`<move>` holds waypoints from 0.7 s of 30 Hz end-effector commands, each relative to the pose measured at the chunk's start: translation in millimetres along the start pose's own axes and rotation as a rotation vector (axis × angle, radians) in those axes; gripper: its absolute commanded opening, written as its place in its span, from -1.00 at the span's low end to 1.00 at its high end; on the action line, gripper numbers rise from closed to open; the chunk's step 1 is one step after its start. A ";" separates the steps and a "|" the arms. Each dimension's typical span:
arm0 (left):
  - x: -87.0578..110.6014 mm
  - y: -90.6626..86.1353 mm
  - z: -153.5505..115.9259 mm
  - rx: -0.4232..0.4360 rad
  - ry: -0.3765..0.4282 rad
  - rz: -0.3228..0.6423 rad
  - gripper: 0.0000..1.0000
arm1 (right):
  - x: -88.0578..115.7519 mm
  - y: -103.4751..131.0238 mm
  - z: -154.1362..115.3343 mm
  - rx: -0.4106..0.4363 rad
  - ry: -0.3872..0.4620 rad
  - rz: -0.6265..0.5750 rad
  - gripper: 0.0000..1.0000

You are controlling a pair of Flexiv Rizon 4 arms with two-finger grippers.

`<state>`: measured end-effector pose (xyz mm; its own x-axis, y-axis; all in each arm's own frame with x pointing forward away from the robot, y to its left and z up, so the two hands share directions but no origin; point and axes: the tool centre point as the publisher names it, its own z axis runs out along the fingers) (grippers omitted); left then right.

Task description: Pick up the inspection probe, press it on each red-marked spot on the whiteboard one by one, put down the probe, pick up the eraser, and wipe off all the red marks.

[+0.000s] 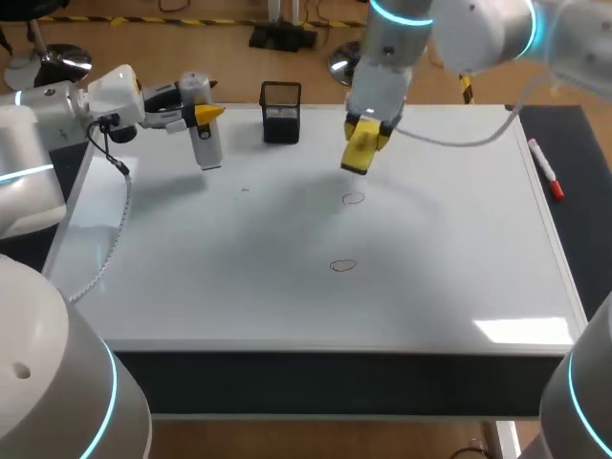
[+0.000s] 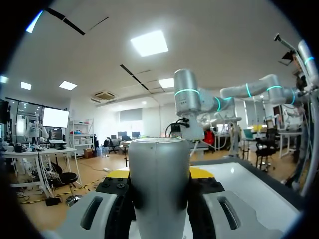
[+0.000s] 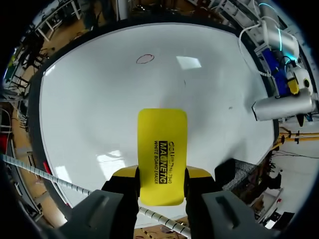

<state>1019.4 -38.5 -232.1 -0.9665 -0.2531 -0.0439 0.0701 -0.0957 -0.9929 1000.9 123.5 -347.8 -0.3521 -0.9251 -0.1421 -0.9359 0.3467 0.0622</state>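
Note:
My left gripper [image 1: 203, 115] is shut on the inspection probe [image 1: 205, 139], a silver-white cylinder held above the whiteboard's [image 1: 191, 268] back left. In the left wrist view the probe [image 2: 159, 184] fills the gap between the fingers. My right gripper [image 1: 366, 129] is shut on the yellow eraser [image 1: 361, 151], which hangs just above and behind a faint red ring [image 1: 354, 199]. A clearer red ring [image 1: 342, 266] lies nearer the front. In the right wrist view the eraser [image 3: 162, 154] points over the board toward one red ring [image 3: 145, 59]. The fainter ring does not show there.
A black mesh holder [image 1: 281, 113] stands at the back edge between the two grippers. A red marker [image 1: 547, 170] lies on the board's right border. A white coiled cable [image 1: 113, 239] trails from my left arm over the board's left side.

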 end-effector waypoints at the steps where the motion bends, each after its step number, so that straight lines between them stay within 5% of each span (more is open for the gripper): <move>1: 1.1 0.1 0.4 0.003 -0.004 0.004 -1.00 | -13.2 8.1 19.8 -0.010 0.003 0.001 -1.00; 21: 1.1 0.1 0.4 0.003 -0.004 0.004 -1.00 | -8.6 38.2 71.9 -0.088 0.032 0.016 -1.00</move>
<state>1019.4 -38.5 -232.2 -0.9664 -0.2532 -0.0439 0.0702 -0.0957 -0.9929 965.7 156.3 -414.5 -0.3665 -0.9232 -0.1155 -0.9251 0.3482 0.1515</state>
